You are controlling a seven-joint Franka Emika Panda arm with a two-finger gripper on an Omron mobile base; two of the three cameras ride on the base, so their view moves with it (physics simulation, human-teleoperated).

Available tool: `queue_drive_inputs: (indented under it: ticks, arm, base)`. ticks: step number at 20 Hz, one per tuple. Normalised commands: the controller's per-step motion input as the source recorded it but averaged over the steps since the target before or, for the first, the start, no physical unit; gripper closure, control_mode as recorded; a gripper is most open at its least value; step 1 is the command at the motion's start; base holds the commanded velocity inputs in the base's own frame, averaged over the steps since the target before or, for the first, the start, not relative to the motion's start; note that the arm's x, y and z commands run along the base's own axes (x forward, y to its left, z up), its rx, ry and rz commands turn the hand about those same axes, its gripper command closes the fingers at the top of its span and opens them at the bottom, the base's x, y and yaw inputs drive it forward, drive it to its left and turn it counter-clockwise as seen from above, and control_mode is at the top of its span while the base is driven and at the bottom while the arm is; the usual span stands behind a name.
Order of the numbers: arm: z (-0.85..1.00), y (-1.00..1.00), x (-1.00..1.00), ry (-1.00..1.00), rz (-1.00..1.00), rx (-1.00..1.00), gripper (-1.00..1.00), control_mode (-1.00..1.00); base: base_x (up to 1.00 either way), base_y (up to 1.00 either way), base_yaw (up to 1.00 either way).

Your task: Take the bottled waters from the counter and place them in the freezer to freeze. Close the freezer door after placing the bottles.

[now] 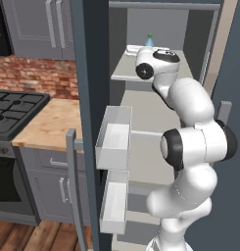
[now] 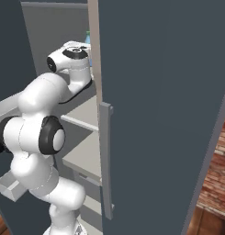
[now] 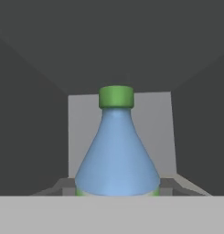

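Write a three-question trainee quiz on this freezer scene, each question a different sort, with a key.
1. True or false: the blue-tinted bottle has a green cap.
2. Multiple choice: the freezer door is A) shut, B) standing open, C) taken off.
3. Fill the gap: in the left base view, the arm reaches up to the ____ shelf of the freezer.

Key
1. True: the hand view shows the green cap on top of the blue body.
2. B: its white inner bins face out beside the shelves.
3. Upper: the arm's far end is at that shelf, where the bottle's top also shows. The gripper is shut on the bottle.
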Motion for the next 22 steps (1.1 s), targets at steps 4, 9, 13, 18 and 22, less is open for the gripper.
queue_drive_inputs:
  ticks: [4, 9, 13, 18, 22]
  arm:
    - [-0.09, -0.01, 0.03, 0.00, 0.00, 0.00, 1.00, -1.00]
    - [0.00, 0.00, 0.00, 0.00, 0.00, 0.00, 1.00, -1.00]
    - [0.00, 0.00, 0.00, 0.00, 0.00, 0.00, -1.00, -1.00]
    - [0.00, 0.00, 0.00, 0.00, 0.00, 0.00, -1.00, -1.00]
    - [0.00, 0.00, 0.00, 0.00, 0.00, 0.00, -1.00, -1.00]
  base:
    - [0.00, 0.00, 0.00]
    - [0.00, 0.00, 0.00]
    - [0.00, 0.00, 0.00]
    - [0.00, 0.00, 0.00]
    - [0.00, 0.00, 0.00]
